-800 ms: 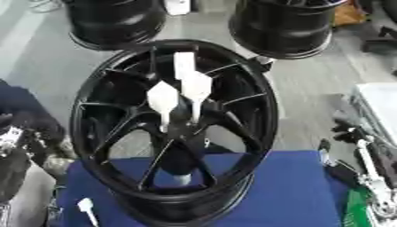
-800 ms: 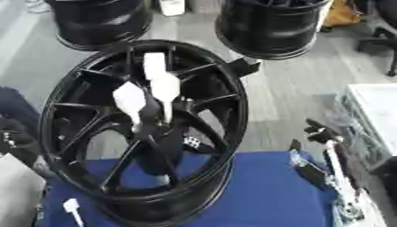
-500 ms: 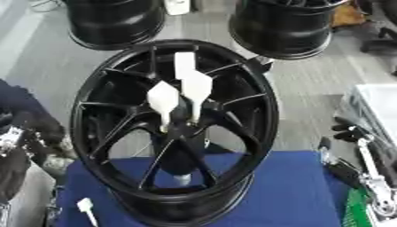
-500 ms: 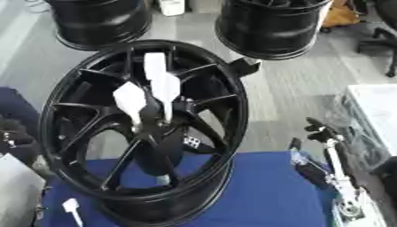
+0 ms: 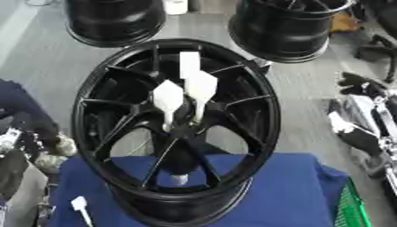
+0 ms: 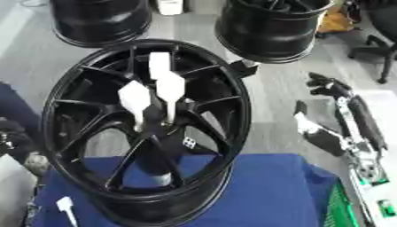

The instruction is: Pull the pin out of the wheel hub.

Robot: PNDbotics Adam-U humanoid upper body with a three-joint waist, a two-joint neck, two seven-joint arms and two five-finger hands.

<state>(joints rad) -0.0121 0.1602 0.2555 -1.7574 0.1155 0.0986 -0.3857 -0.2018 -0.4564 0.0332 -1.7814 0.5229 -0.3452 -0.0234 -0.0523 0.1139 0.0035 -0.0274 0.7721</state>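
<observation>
a black wheel hub [image 5: 175, 133] stands tilted in the middle of the frame on a blue cloth [image 5: 287, 190]; three white flat-headed pins stick out of its centre: one [image 5: 167, 98] left of centre, one [image 5: 201, 88] just right of it, one [image 5: 188, 63] above them; a white stub [image 5: 179, 179] shows low inside the hub; a loose white pin [image 5: 78, 205] lies on the cloth at lower left; the right hand [image 6: 332, 128] shows at the right edge, away from the hub, and i cannot tell whether its fingers are apart or together; the left hand [image 5: 23, 148] sits at the left edge, likewise unclear; two more black rims [image 5: 116, 20] stand at the top.
</observation>
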